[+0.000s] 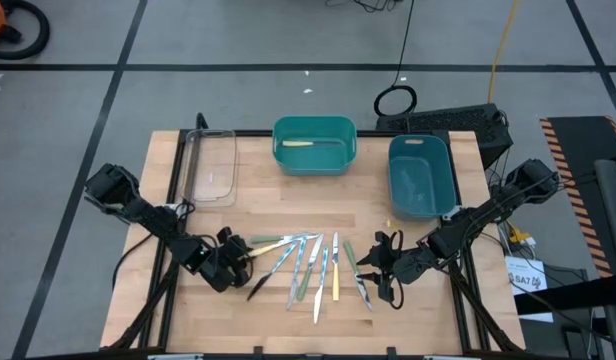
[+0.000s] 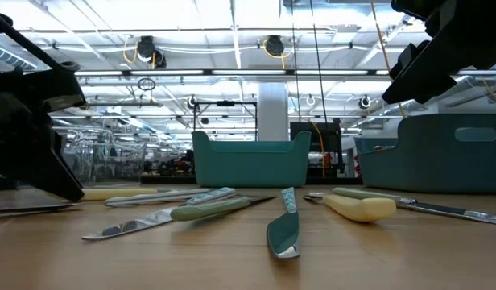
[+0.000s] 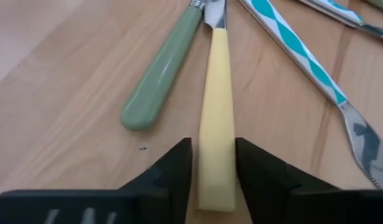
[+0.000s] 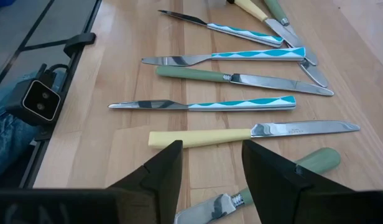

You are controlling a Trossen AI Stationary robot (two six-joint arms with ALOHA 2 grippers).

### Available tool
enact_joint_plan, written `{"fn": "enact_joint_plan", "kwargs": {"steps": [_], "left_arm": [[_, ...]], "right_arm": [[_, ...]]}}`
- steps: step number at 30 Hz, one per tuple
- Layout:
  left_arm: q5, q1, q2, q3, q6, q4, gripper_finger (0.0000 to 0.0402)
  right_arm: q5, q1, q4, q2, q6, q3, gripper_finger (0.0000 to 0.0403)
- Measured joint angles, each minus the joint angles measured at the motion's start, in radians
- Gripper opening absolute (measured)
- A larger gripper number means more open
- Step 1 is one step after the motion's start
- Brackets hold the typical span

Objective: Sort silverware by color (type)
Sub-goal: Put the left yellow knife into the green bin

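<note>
Several utensils with yellow, pale green and blue-white patterned handles lie fanned out on the wooden table (image 1: pixel 308 265). My left gripper (image 1: pixel 233 256) is low at the left end of this spread, with its fingers on either side of a yellow handle (image 3: pixel 216 124). A pale green handle (image 3: pixel 160 74) and a patterned one (image 3: pixel 297 50) lie beside it. My right gripper (image 4: pixel 210 163) is open at the right end of the spread. It hovers just short of a yellow-handled knife (image 4: pixel 198 137), and a green-handled utensil (image 4: pixel 316 160) lies by one finger. My left gripper pinches the yellow handle at its free end (image 3: pixel 216 186) between the two fingers (image 3: pixel 179 171). The fingers come in low from the table's left and lie along the handle. The utensil lies flat on the table, its metal end pointing away among the others.
A teal bin (image 1: pixel 315 160) at the far middle holds one yellow-handled utensil (image 1: pixel 298 143). A blue bin (image 1: pixel 421 180) stands to its right and a clear tray (image 1: pixel 210 165) at the far left. Bare wood lies between the bins and the utensils.
</note>
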Motion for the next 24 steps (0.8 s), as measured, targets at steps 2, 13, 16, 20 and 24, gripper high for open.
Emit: {"fn": "enact_joint_plan", "kwargs": {"steps": [2, 13, 16, 20, 24], "left_arm": [[-0.001, -0.004, 0.0, 0.0, 0.013, -0.002, 0.0093], [-0.008, -0.004, 0.002, -0.001, 0.104, 0.007, 0.0087], [-0.007, -0.004, 0.002, -0.002, 0.165, 0.033, 0.0087], [0.009, -0.001, -0.008, 0.017, 0.259, 0.019, 0.0087], [0.021, 0.013, -0.042, 0.062, 0.329, -0.042, 0.0087]], "right_arm": [[0.0, 0.0, 0.0, 0.0, -0.001, 0.0, 0.016], [0.005, -0.023, 0.0, 0.0, -0.128, 0.0, 0.016], [0.005, -0.041, 0.0, 0.0, -0.187, 0.0, 0.016], [0.005, -0.066, 0.0, 0.0, -0.231, 0.0, 0.016], [0.005, -0.092, 0.0, 0.0, -0.282, 0.0, 0.016]]}}
